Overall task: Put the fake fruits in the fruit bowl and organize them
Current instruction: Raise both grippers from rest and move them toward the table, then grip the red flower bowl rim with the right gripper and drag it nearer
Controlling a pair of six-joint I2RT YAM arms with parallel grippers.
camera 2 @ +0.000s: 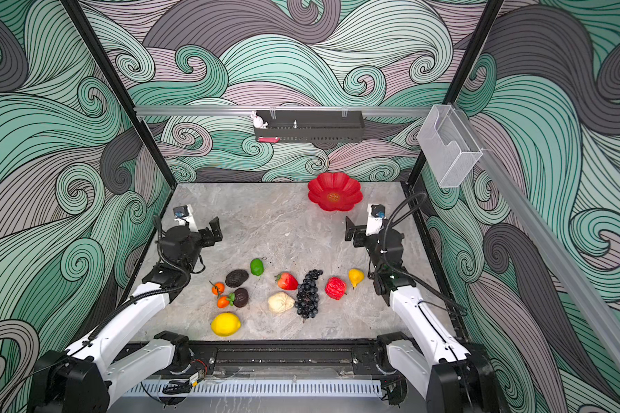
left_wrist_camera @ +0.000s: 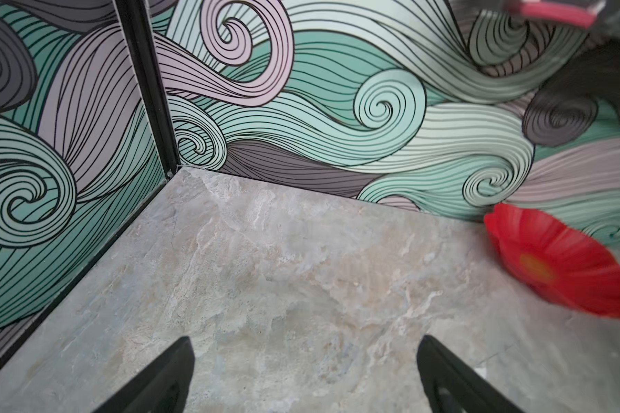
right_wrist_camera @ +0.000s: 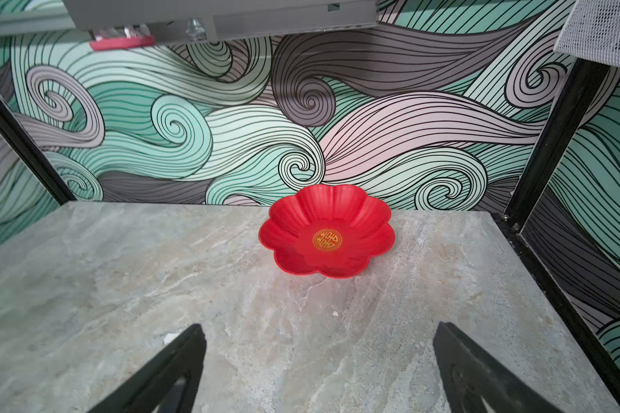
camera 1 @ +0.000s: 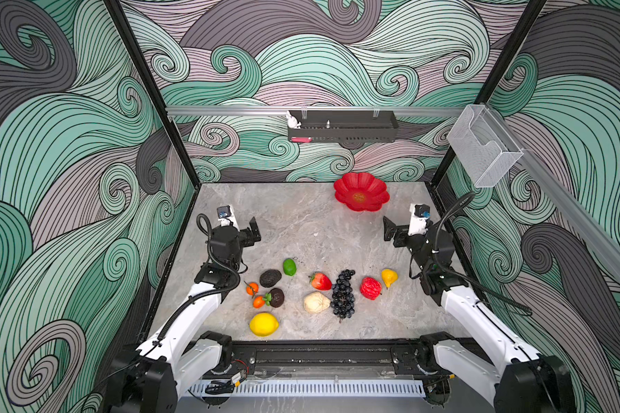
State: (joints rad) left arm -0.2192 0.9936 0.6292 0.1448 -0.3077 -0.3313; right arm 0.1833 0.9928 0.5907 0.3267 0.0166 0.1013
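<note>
- My left pincer [camera 1: 254, 229] hangs open and empty over bare table [camera 1: 301, 221].
- Every fake fruit, from the lemon [camera 1: 264, 324] across to the pear [camera 1: 389, 277], lies along the near edge; none is placed, by my reckoning.
- The fruit bowl [camera 1: 348, 186] stands empty against the back wall.
- My right pincer [camera 1: 388, 227] gapes empty, facing it.
</note>
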